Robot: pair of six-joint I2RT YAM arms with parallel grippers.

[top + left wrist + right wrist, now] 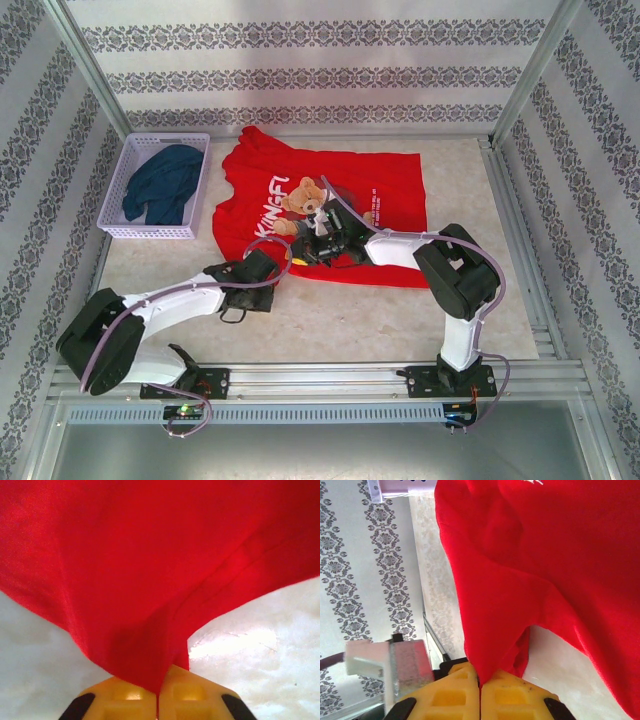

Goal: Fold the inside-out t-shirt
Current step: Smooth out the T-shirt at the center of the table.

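The inside-out t-shirt [385, 195] was spread on the tabletop [340, 320], centre and far, print upward. The left gripper [158, 700] and the right gripper [480, 692] were each clenched on a thin pinch of its near-left part, tented off the surface. With so small a bite held in both jaws, the fabric could be lost under tension. With the 2 grips set close together, the fold could be pulled askew and bunched.

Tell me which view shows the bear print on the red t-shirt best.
Top external: the bear print lies face up on the spread t-shirt, partly behind the right arm. The wrist views show plain red fabric pinched in the left gripper and right gripper.
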